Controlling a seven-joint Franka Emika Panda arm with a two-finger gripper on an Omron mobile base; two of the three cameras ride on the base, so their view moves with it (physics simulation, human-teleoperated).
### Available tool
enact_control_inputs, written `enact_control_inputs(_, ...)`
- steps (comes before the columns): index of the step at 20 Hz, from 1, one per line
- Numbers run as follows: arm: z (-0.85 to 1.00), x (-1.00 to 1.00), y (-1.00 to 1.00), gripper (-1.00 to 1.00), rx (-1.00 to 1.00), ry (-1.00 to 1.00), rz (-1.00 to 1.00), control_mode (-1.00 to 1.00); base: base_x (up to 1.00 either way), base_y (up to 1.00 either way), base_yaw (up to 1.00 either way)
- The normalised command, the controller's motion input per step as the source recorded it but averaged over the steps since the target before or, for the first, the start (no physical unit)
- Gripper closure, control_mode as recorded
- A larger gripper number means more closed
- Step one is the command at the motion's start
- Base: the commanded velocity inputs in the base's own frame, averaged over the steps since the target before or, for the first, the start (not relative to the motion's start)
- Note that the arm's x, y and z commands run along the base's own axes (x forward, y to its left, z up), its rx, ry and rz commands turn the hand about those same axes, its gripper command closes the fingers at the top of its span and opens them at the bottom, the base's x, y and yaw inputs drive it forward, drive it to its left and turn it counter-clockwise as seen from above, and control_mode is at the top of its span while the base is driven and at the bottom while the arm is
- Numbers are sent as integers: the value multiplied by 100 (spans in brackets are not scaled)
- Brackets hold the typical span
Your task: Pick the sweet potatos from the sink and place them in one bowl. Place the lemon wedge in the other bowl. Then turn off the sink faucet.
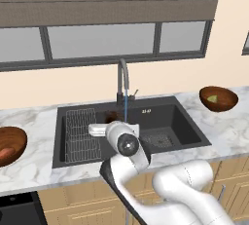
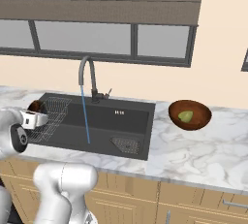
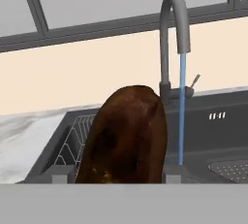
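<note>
- Claw point(image 3: 116, 174), in the hand view, partly closed and pinching the dark brown sweet potato point(image 3: 125, 138) between both tips, faucet point(image 3: 173, 39) running behind. Gripping across the thick middle; probably firm, light, a little slick when wet.
- Left base view: hovering over the sink point(image 1: 165, 114) beside the wire rack point(image 1: 80, 134); orange-red tuber point(image 1: 5, 154) lying in the left bowl point(image 1: 14, 139) on the table point(image 1: 228, 126).
- Right base view: lemon wedge point(image 2: 184, 116) sitting in the right bowl point(image 2: 190, 114); claw state hard to judge.
</note>
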Motion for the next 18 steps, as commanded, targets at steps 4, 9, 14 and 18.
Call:
enact_control_inputs(4,100,-52,61,100,-7,26,0,-100,0,0,0)
enact_control_inputs(9,67,-40,86,100,-17,43,16,-100,0,0,0)
enact_control_inputs(14,-14,-14,100,100,-18,37,39,-100,0,0,0)
enact_control_inputs(18,-22,-5,99,100,-12,30,39,-100,0,0,0)
